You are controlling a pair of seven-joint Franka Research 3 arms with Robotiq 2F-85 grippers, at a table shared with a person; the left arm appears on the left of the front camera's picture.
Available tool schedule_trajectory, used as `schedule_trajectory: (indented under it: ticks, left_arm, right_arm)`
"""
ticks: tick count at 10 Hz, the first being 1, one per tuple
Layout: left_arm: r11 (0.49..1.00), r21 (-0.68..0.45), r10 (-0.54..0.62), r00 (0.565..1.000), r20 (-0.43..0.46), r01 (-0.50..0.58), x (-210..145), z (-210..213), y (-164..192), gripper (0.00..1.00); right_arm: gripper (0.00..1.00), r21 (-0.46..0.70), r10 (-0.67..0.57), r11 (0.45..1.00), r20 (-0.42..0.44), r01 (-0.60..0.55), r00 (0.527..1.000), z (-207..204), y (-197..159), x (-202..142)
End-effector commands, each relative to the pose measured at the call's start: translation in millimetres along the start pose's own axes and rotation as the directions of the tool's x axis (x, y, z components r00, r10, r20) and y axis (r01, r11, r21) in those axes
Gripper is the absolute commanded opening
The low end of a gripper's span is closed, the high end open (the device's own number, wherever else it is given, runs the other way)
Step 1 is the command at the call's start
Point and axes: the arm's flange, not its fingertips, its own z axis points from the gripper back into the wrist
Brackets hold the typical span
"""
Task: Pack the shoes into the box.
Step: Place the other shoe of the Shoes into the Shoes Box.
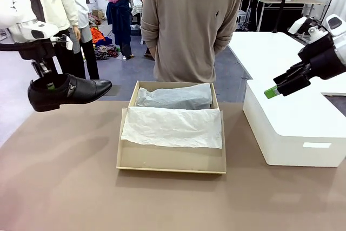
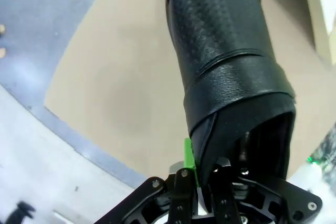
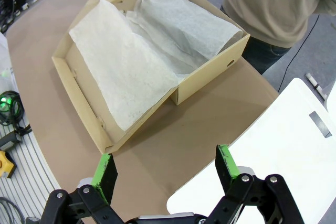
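One black glossy shoe (image 1: 67, 92) hangs in the air at the far left, toe pointing right, above the table. My left gripper (image 1: 50, 84) is shut on its heel rim; in the left wrist view the shoe (image 2: 231, 77) stretches away from the fingers (image 2: 187, 157). The tan box (image 1: 172, 158) lies open mid-table, white tissue paper (image 1: 173, 125) spread over its flap and inside. My right gripper (image 1: 277, 88) hovers open and empty above the white box at the right; in its wrist view the gripper (image 3: 165, 169) looks down on the tan box (image 3: 210, 74).
A large white rounded box (image 1: 294, 125) stands at the table's right side. A person (image 1: 189, 25) in a beige sweater stands behind the tan box, hands behind the back. Bare brown tabletop (image 1: 65, 187) lies in front and to the left.
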Motion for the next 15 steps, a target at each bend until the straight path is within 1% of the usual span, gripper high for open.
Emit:
schedule_trajectory:
  ticks: [1,2,3,4,5,6,7,9,10,11,15]
  left_arm:
    - [0.956,0.088,0.274,0.959,0.074,-0.28,12,20,-32,0.0]
    - [0.917,0.161,0.356,0.931,0.082,-0.365,20,24,-40,0.0]
    - [0.872,0.174,0.45,0.889,0.083,-0.458,31,28,-50,0.0]
    - [0.824,0.169,0.534,0.841,0.081,-0.54,43,30,-62,0.0]
    - [0.752,0.171,0.628,0.771,0.107,-0.636,55,31,-74,0.0]
    - [0.733,0.105,0.664,0.741,0.101,-0.672,66,31,-82,0.0]
    - [0.713,0.07,0.691,0.716,0.101,-0.698,73,33,-87,0.0]
    - [0.66,0.037,0.741,0.659,0.126,-0.75,80,38,-91,0.0]
    - [0.692,0.069,0.711,0.695,0.105,-0.718,80,38,-93,0.0]
    - [0.69,0.066,0.714,0.693,0.097,-0.721,77,26,-96,0.0]
    - [0.69,0.066,0.714,0.693,0.097,-0.721,77,26,-96,0.0]
  right_arm:
    - [1.0,0.015,0.02,1.0,0.024,-0.02,1.0,0,-4,0]
    - [1.0,0.015,0.02,1.0,0.024,-0.02,1.0,0,-4,0]
    - [1.0,0.015,0.02,1.0,0.024,-0.02,1.0,0,-4,0]
    - [1.0,0.015,0.02,1.0,0.024,-0.02,1.0,0,-4,0]
    - [1.0,0.015,0.02,1.0,0.024,-0.02,1.0,0,-4,0]
    - [1.0,0.015,0.02,1.0,0.024,-0.02,1.0,0,-4,0]
    - [1.0,0.015,0.02,1.0,0.024,-0.02,1.0,0,-4,0]
    - [1.0,0.015,0.02,1.0,0.024,-0.02,1.0,0,-4,0]
    - [1.0,0.015,0.02,1.0,0.024,-0.02,1.0,0,-4,0]
    - [1.0,0.015,0.02,1.0,0.024,-0.02,1.0,0,-4,0]
    - [1.0,0.015,0.02,1.0,0.024,-0.02,1.0,0,-4,0]
